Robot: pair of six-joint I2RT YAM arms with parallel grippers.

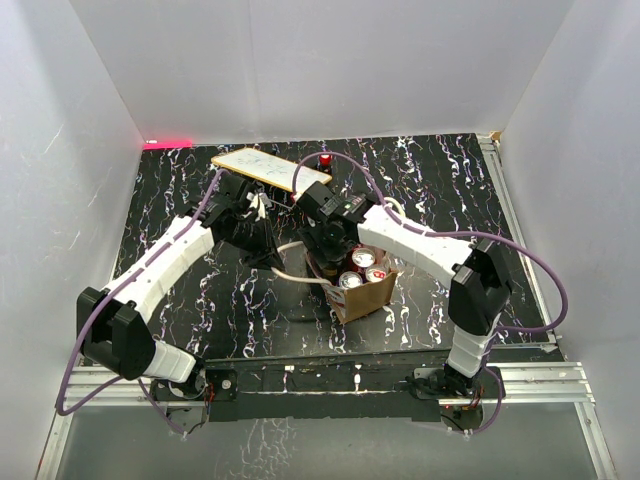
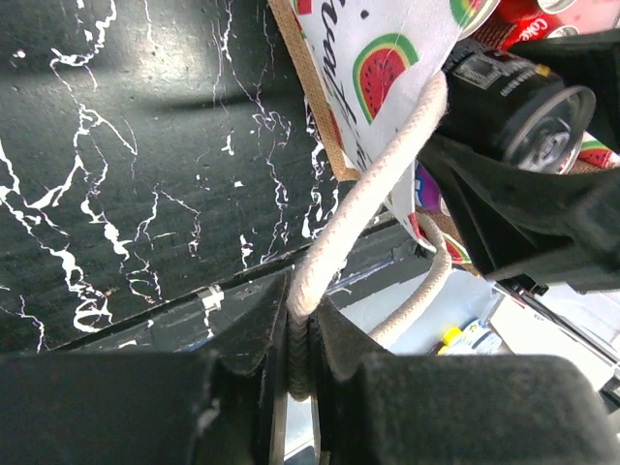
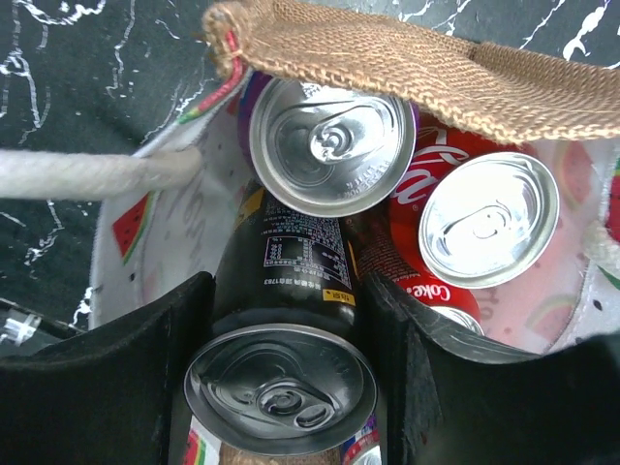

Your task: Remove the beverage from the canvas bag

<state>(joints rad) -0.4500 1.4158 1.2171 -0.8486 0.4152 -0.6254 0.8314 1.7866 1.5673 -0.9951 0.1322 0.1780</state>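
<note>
1. Shows left gripper (image 2: 300, 334) clenched on cream rope handle (image 2: 373, 184) of canvas bag (image 2: 387, 58), with the rope pinched between both fingers and drawn taut out to the side.
2. Shows right gripper (image 3: 286, 300) down inside the bag's open mouth, grasping black can (image 3: 286, 257), with one pad against each side of its body.
3. Puts black can squarely between the right jaws, lid facing the wrist camera, body angled down into the bag. Cannot tell whether it is off the bag floor.
4. Finds at least three more cans in the bag, among them purple-sided can (image 3: 331, 145) touching the black can's far end, and red Coca-Cola can (image 3: 489, 218) just beside both.
5. Places the bag upright on black marbled table (image 1: 180, 200), between the two arms in the overhead view.
6. Shows watermelon print on the bag's white panel, and a burlap rim at the far edge in the right wrist view.
7. Leaves tan board (image 1: 270, 168) at the table's back, apart from the bag.
</note>
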